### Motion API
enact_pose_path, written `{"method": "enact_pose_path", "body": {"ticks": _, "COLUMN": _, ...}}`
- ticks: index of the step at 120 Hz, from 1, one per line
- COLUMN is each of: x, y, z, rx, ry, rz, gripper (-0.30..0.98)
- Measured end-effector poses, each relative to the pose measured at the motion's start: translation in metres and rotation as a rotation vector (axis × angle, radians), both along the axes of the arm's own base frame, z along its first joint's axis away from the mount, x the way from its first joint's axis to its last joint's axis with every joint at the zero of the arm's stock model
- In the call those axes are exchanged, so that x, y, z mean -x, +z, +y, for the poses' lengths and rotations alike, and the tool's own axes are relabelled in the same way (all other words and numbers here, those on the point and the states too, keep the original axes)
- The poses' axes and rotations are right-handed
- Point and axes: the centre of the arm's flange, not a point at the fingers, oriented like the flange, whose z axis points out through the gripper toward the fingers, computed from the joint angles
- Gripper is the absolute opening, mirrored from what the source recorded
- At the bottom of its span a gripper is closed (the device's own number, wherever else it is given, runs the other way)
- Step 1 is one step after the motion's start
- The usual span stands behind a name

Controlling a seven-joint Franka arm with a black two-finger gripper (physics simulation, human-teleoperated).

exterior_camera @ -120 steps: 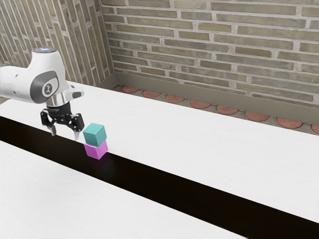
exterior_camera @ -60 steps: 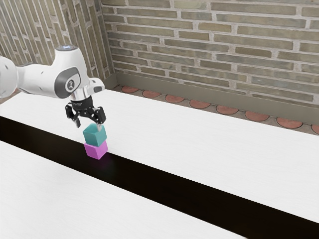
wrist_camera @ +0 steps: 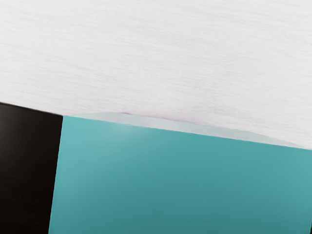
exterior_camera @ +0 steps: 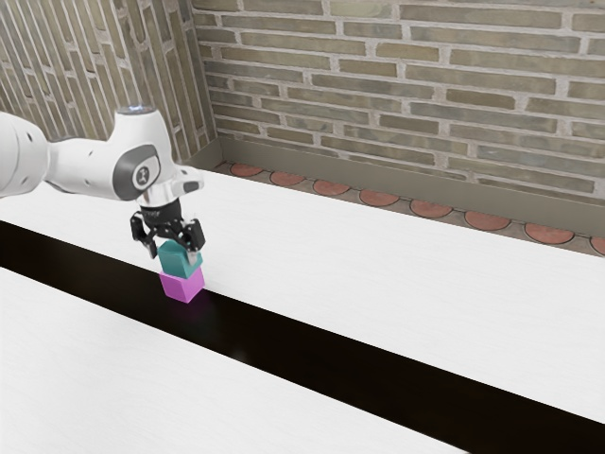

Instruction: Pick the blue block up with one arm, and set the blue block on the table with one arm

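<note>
My gripper (exterior_camera: 173,253) is low over the teal-blue block (exterior_camera: 180,262), its two fingers spread apart around the block's upper part. One fingertip is at the block's side toward the exterior view's left, the other in front of its face toward the right. That block rests on a magenta block (exterior_camera: 183,285), which sits at the dark strip on the table. In the wrist view the blue block (wrist_camera: 180,185) appears large, just under the hand. Contact between fingers and block cannot be made out.
The white table (exterior_camera: 397,284) extends to both sides of a long dark strip (exterior_camera: 312,352). Behind the table's far edge are round reddish floor tiles (exterior_camera: 379,198) and a brick wall (exterior_camera: 397,95).
My hand has moved toward the exterior view's right, then come down over the blue block. Both blocks stand where they stood, one on the other.
</note>
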Motion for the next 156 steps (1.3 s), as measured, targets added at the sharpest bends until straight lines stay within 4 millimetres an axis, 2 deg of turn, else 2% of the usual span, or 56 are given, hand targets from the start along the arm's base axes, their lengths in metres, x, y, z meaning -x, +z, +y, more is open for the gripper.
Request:
{"method": "enact_pose_path", "body": {"ticks": 50, "x": -0.013, "y": -0.001, "z": 0.005, "rx": -0.002, "ry": -0.022, "rz": -0.014, "gripper": 0.68}}
{"method": "enact_pose_path", "body": {"ticks": 82, "x": -0.015, "y": -0.001, "z": 0.005, "rx": -0.002, "ry": -0.037, "rz": -0.017, "gripper": 0.45}}
{"method": "enact_pose_path", "body": {"ticks": 97, "x": -0.016, "y": 0.001, "z": 0.003, "rx": -0.005, "ry": -0.045, "rz": -0.021, "gripper": 0.42}}
{"method": "enact_pose_path", "body": {"ticks": 109, "x": -0.020, "y": 0.011, "z": 0.000, "rx": -0.009, "ry": -0.054, "rz": -0.038, "gripper": 0.38}}
{"method": "enact_pose_path", "body": {"ticks": 120, "x": -0.030, "y": 0.026, "z": -0.015, "rx": -0.014, "ry": -0.083, "rz": -0.068, "gripper": 0.37}}
{"method": "enact_pose_path", "body": {"ticks": 131, "x": -0.053, "y": 0.045, "z": -0.060, "rx": -0.016, "ry": -0.156, "rz": -0.116, "gripper": 0.37}}
{"method": "enact_pose_path", "body": {"ticks": 137, "x": -0.066, "y": 0.035, "z": -0.087, "rx": -0.007, "ry": -0.197, "rz": -0.116, "gripper": 0.37}}
{"method": "enact_pose_path", "body": {"ticks": 143, "x": -0.074, "y": 0.017, "z": -0.105, "rx": 0.004, "ry": -0.223, "rz": -0.101, "gripper": 0.37}}
{"method": "enact_pose_path", "body": {"ticks": 156, "x": -0.079, "y": -0.024, "z": -0.116, "rx": 0.023, "ry": -0.240, "rz": -0.051, "gripper": 0.37}}
